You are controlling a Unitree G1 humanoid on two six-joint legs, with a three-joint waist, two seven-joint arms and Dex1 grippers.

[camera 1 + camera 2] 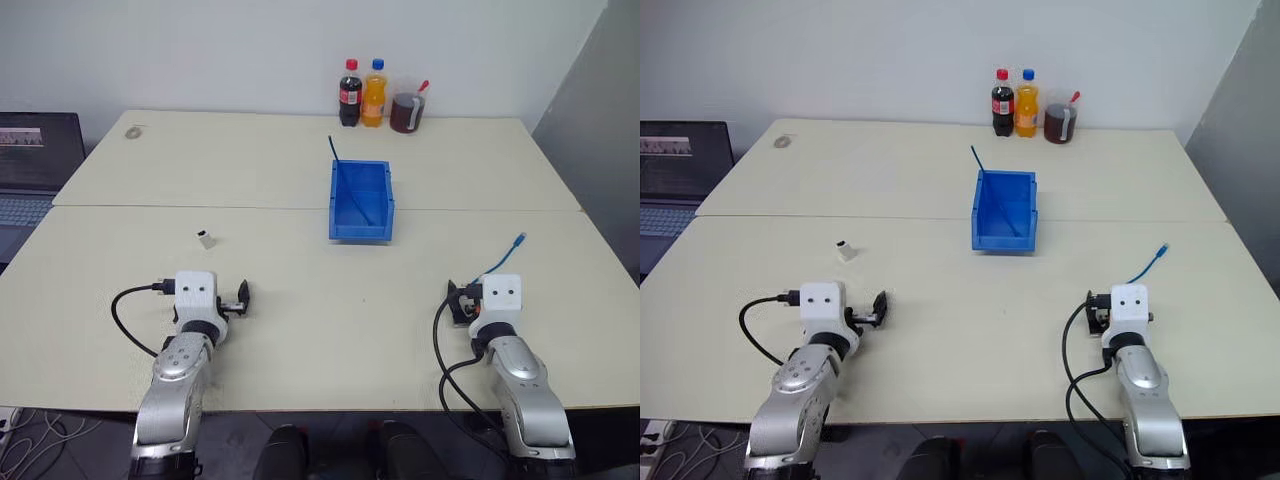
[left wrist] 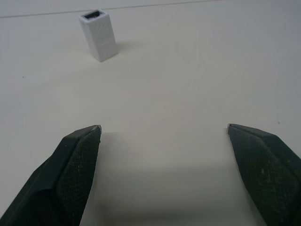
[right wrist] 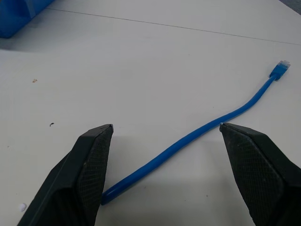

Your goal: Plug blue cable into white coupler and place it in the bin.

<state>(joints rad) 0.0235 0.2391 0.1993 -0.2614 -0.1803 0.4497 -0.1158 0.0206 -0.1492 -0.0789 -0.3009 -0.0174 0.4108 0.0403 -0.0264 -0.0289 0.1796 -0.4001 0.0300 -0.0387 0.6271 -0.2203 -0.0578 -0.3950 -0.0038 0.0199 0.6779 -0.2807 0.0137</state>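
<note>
**Both claws open over the counter, cable and coupler lying free**

Head views: The bin (image 1: 361,203) sits on the pale counter (image 1: 300,300), a thin dark blue stick (image 1: 336,160) leaning out of its far corner. Beyond the bin, at the counter's far edge, stand a cola bottle (image 1: 350,93), an orange drink bottle (image 1: 375,93) and a cup (image 1: 407,111) of dark liquid. The white coupler (image 1: 206,239) stands on the counter to the left of the bin and nearer the robot. The blue cable (image 1: 500,259) lies to the right of the bin, also nearer the robot, its near end hidden behind the right wrist. The left claw (image 1: 243,296) and right claw (image 1: 458,300) are both nearer the robot than the bin.

Left wrist view: The left claw (image 2: 163,129) is spread wide and empty. The coupler (image 2: 98,36) stands ahead of it, apart from both fingers.

Right wrist view: The right claw (image 3: 165,126) is spread wide and empty. The cable (image 3: 202,129) runs between its fingers, plug end (image 3: 281,69) farther out, the bin's corner (image 3: 19,14) beyond.
</note>
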